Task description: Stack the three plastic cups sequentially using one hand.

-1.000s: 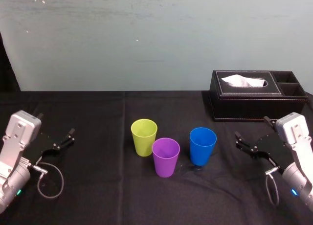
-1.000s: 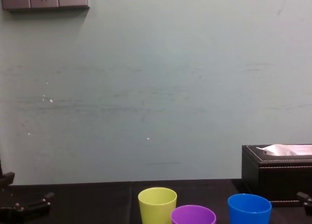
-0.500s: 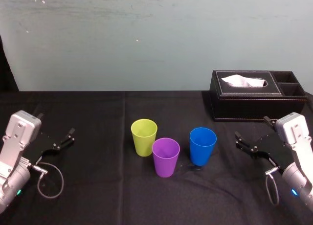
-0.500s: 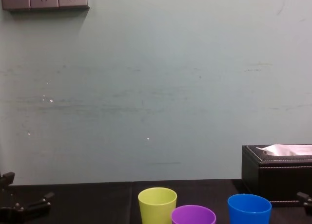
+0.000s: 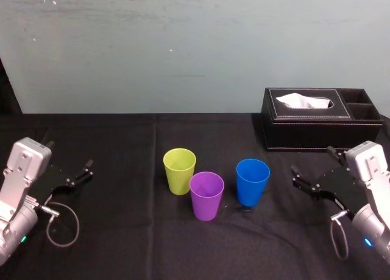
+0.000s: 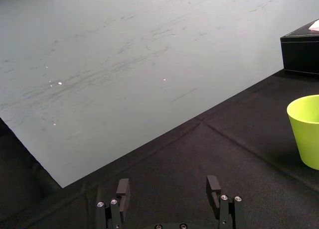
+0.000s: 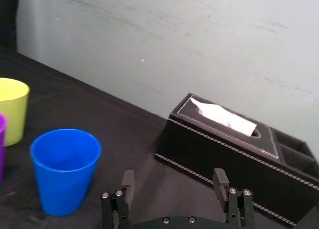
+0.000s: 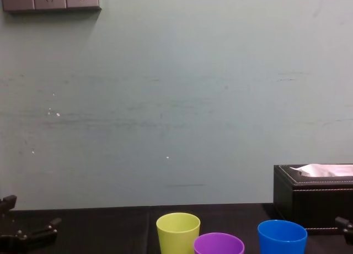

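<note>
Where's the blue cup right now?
In the head view the blue cup stands rightmost of the three, between the purple cup and the open right gripper, before the left end of the tissue box.

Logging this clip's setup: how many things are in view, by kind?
Cups: 3 (yellow-green cup, purple cup, blue cup)
Tissue box: 1
Grippers: 2 (left gripper, right gripper, both open)
Total: 6

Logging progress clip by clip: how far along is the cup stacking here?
Done: nothing yet. The yellow-green cup, purple cup and blue cup each stand upright on the table, none nested. In hand: nothing; the right end effector is open and empty near the blue cup, the left end effector open at the table's left side. Left: all the stacking.
</note>
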Controlling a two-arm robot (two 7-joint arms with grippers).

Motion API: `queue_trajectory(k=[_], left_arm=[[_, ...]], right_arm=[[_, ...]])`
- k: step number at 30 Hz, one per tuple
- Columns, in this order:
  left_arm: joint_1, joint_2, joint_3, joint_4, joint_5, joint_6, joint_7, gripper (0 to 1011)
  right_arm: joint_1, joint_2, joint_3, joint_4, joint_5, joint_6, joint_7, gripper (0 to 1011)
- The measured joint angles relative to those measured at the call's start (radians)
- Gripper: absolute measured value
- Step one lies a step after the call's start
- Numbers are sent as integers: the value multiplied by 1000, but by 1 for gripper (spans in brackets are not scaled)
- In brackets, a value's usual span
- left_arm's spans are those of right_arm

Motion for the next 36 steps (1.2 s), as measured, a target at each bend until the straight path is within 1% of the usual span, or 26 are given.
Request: queue_trajectory(k=[2, 3, 6, 7, 9, 10, 12, 13, 15, 16, 18, 20, 23, 26, 29, 32, 36], left_arm=[[0, 0, 0, 0, 0, 0, 0, 1000], [0, 0, 0, 0, 0, 0, 0, 1000], [0, 0, 0, 0, 0, 0, 0, 1000], [0, 0, 0, 0, 0, 0, 0, 1000], [0, 0, 0, 0, 0, 0, 0, 1000], [0, 0, 0, 0, 0, 0, 0, 1000], [0, 0, 0, 0, 0, 0, 0, 1000], [0, 0, 0, 0, 0, 0, 0, 1000], [0, 0, 0, 0, 0, 0, 0, 1000], [0, 0, 0, 0, 0, 0, 0, 1000], [0, 0, 0, 0, 0, 0, 0, 1000], [0, 0, 0, 0, 0, 0, 0, 1000], [0, 0, 0, 0, 0, 0, 0, 1000], [0, 0, 0, 0, 0, 0, 0, 1000], [0, 0, 0, 0, 0, 0, 0, 1000], [0, 0, 0, 0, 0, 0, 0, 1000], [0, 0, 0, 0, 0, 0, 0, 1000]], right_arm=[[-12, 5, 9, -20, 16, 20, 13, 1003], [-27, 11, 20, -41, 35, 38, 26, 1003], [-51, 21, 36, -75, 70, 73, 50, 1003], [-67, 29, 46, -98, 91, 98, 65, 1003], [-82, 38, 56, -121, 112, 127, 81, 1003], [-94, 47, 62, -142, 129, 160, 97, 1003], [-103, 58, 64, -164, 142, 196, 115, 1003], [-108, 67, 65, -184, 152, 233, 132, 1003], [-111, 74, 65, -203, 161, 267, 148, 1003], [-111, 77, 65, -220, 171, 299, 162, 1003], [-110, 77, 65, -235, 177, 330, 170, 1003], [-104, 72, 63, -252, 177, 363, 174, 1003], [-94, 60, 56, -259, 173, 393, 177, 1003], [-74, 36, 43, -258, 169, 434, 189, 1003], [-65, 21, 35, -254, 163, 451, 193, 1003], [-51, -3, 26, -242, 151, 471, 196, 1003], [-41, -24, 22, -226, 140, 485, 196, 1003]])
